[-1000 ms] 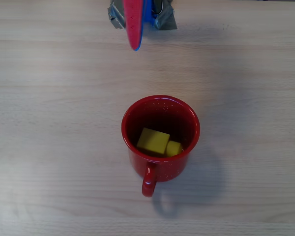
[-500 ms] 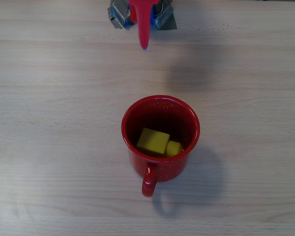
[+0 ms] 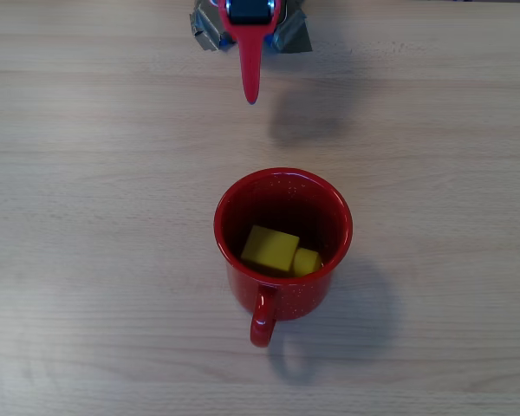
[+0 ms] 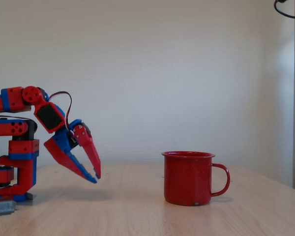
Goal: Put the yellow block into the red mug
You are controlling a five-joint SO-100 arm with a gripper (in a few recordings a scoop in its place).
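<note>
On the table, the red mug stands upright, well apart from my gripper, handle pointing away from me. Inside it lies the yellow block. My fingers are nearly together, holding nothing.

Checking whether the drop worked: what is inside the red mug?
In the overhead view the yellow block lies at the bottom of the red mug. In the fixed view the mug's wall hides it.
</note>
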